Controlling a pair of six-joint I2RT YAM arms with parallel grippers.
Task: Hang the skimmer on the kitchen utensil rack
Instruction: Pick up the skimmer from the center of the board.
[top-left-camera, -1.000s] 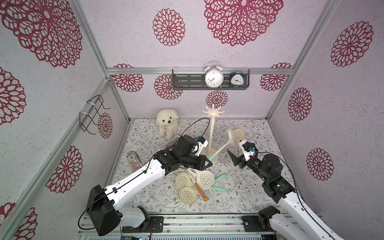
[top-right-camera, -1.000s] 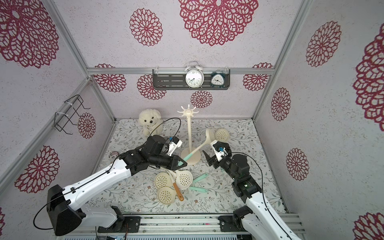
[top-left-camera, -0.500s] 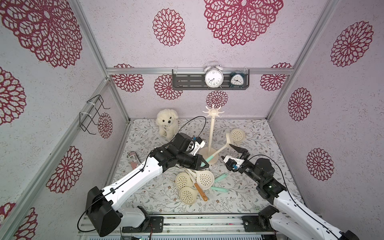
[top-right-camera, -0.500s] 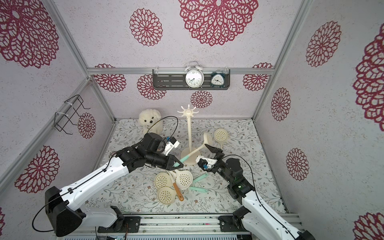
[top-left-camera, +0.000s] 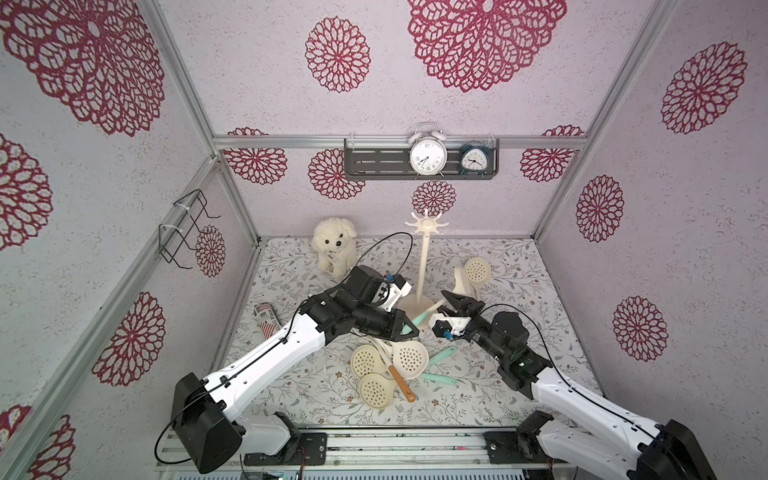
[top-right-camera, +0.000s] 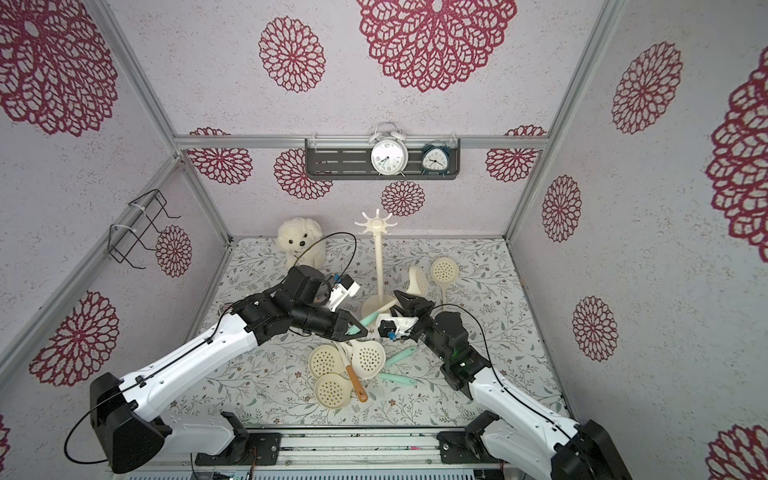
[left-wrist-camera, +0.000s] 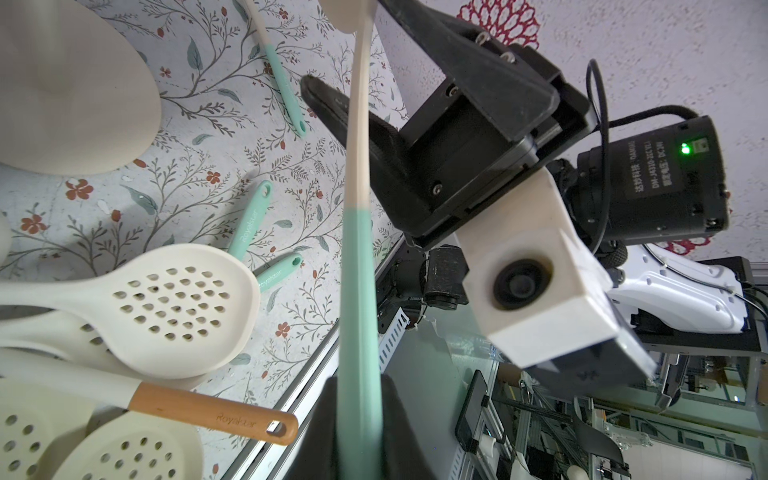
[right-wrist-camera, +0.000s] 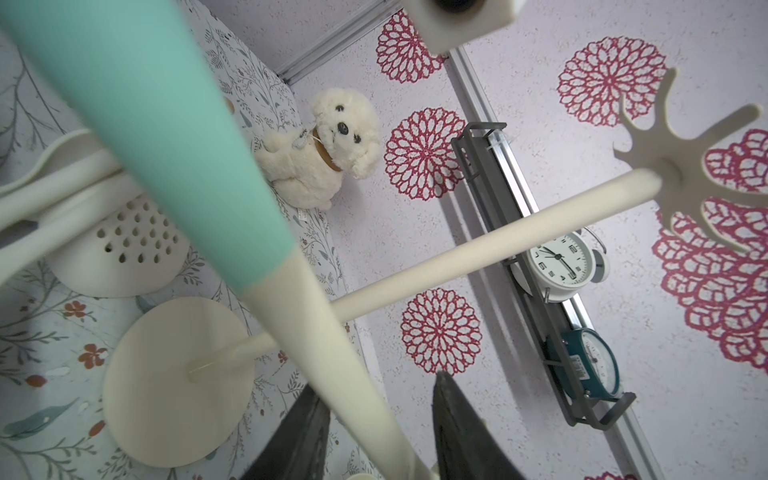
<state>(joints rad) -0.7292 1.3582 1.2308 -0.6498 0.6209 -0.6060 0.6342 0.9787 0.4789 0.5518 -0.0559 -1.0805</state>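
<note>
Skimmer (left-wrist-camera: 358, 270) in L jaws, between R jaws.

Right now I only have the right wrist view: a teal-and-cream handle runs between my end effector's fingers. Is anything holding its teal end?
Observer: Yes. The left end effector is shut on the teal end of the skimmer.
Operator: What lies on the table near that arm?
Observer: A pile of spare skimmers, nearer the arm bases, one with a wooden handle.
Operator: I see only part of the crown. Any hooks taken?
Observer: None. In both top views every hook of the kitchen utensil rack is bare.
</note>
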